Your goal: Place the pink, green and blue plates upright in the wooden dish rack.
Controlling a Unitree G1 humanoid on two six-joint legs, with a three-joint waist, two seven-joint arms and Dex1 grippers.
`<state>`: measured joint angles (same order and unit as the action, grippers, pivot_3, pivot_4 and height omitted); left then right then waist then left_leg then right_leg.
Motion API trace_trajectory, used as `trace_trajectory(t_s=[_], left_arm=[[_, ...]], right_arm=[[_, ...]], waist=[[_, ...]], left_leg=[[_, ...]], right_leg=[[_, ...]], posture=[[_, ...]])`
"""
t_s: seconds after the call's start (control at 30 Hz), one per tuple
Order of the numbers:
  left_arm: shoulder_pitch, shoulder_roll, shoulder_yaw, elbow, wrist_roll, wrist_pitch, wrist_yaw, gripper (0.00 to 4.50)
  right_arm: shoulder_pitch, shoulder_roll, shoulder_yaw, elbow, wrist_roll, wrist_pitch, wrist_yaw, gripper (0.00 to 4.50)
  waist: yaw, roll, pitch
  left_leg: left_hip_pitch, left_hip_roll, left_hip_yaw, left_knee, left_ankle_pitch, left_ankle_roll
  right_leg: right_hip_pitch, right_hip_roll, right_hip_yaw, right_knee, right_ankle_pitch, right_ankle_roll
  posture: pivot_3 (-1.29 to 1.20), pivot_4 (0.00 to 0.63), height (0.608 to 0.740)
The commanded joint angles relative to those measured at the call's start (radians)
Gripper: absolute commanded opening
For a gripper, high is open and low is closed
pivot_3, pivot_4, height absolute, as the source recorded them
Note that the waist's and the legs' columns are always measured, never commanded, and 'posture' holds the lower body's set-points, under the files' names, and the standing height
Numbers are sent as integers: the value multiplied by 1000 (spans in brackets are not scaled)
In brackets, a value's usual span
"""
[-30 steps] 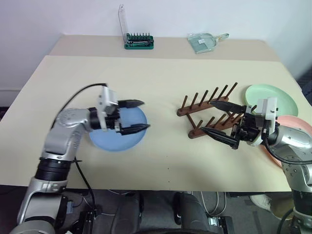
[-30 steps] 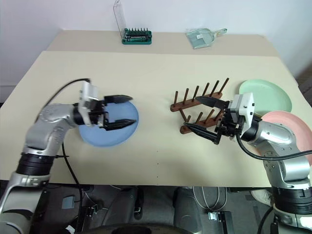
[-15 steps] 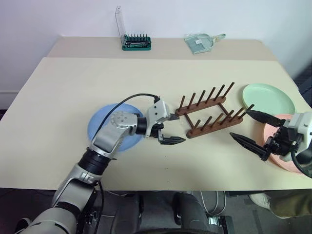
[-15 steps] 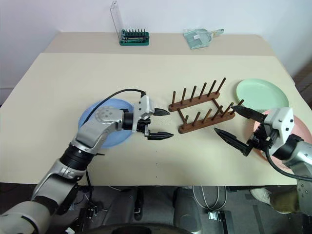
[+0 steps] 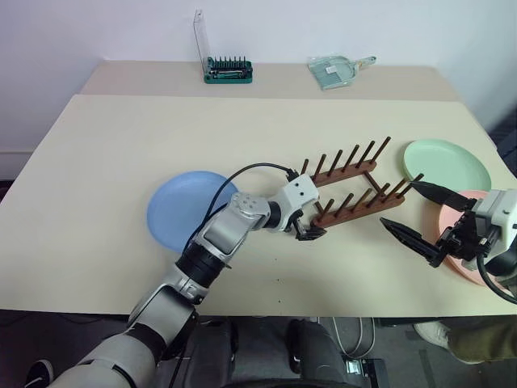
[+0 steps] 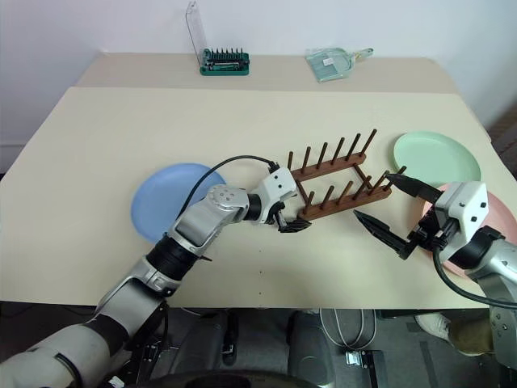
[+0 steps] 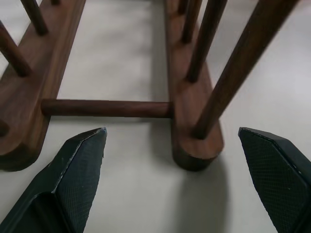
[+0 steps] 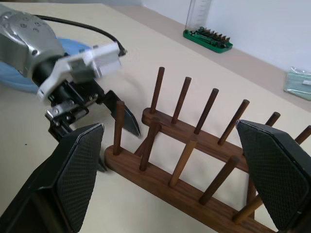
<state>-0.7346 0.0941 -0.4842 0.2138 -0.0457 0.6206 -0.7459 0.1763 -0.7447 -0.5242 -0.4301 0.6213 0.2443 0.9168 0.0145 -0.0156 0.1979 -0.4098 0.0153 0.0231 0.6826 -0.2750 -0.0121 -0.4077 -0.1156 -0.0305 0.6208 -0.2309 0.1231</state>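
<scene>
The wooden dish rack [image 5: 349, 187] is standing empty right of centre on the beige bench [image 5: 242, 137], its two rails running from about eight o'clock toward two o'clock and its slanted pegs leaning toward two o'clock. The left gripper [image 5: 308, 229] is reaching in low from the eight o'clock side, its jaws released and standing wide at the rack's near end. In the left wrist view, its fingertips [image 7: 83, 160] are sitting to either side of the end of one rail, not touching the wood, with the cross dowel just ahead. The right gripper [image 5: 414, 217] is hovering at about four o'clock of the rack, jaws also released and grasping nothing, pointing back toward the rack; one finger is lying near the rack's far end.

The blue plate [image 5: 187, 209] is lying flat at nine o'clock of the rack, partly under the left arm. The green plate [image 5: 447, 164] is lying flat at two o'clock of the rack, and the pink plate [image 5: 459, 242] at four o'clock, partly behind the right gripper. A green bit set [image 5: 230, 69] and a clear pouch [image 5: 334, 71] are resting at the bench's far edge.
</scene>
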Motion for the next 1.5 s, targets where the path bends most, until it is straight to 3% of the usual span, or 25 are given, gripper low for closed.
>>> trace_trajectory(t_s=[0.03,0.17,0.27,0.47,0.8,1.03,1.5], left_arm=[[-8,-16,-20,-9,16,1,-2,4500],[-1,-44,-28,-1,24,0,10,4500],[-6,-54,-34,14,22,2,-2,3723],[-12,-70,-34,46,42,24,28,802],[-25,-20,-4,23,31,-92,-41,773],[-14,97,-21,8,-20,-230,-290,773],[13,89,-40,11,14,-261,-326,773]], right_arm=[[-8,1,-12,-49,8,-10,-17,4452],[-7,0,-10,-66,14,-1,-31,4452],[-6,1,-7,-77,16,4,-42,4500],[-8,-4,-11,-95,23,16,-57,4500],[-21,3,-26,-98,49,27,-72,4500],[-34,-4,-28,-90,64,25,-66,4500],[-45,-12,-33,-79,66,24,-52,4500]], waist=[[0,0,0],[3,0,0],[1,0,0],[3,0,0],[0,1,-1],[1,1,-1],[1,1,-1]], left_leg=[[0,0,0,0,0,0],[0,0,0,0,0,0],[0,0,0,0,0,0],[0,0,0,0,0,0],[0,0,0,0,0,1],[0,0,0,0,0,1],[-1,0,0,0,-1,1]], right_leg=[[0,0,0,0,0,-1],[0,0,0,-1,-1,-2],[0,0,0,-2,-1,-2],[1,0,0,-2,-1,-2],[2,0,0,-3,-1,-2],[1,0,0,-3,-1,-2],[2,-1,0,-4,-1,-2]], posture=[[0,150,740],[0,150,740],[0,150,740],[0,150,740],[0,150,740],[0,150,740],[0,150,740]])
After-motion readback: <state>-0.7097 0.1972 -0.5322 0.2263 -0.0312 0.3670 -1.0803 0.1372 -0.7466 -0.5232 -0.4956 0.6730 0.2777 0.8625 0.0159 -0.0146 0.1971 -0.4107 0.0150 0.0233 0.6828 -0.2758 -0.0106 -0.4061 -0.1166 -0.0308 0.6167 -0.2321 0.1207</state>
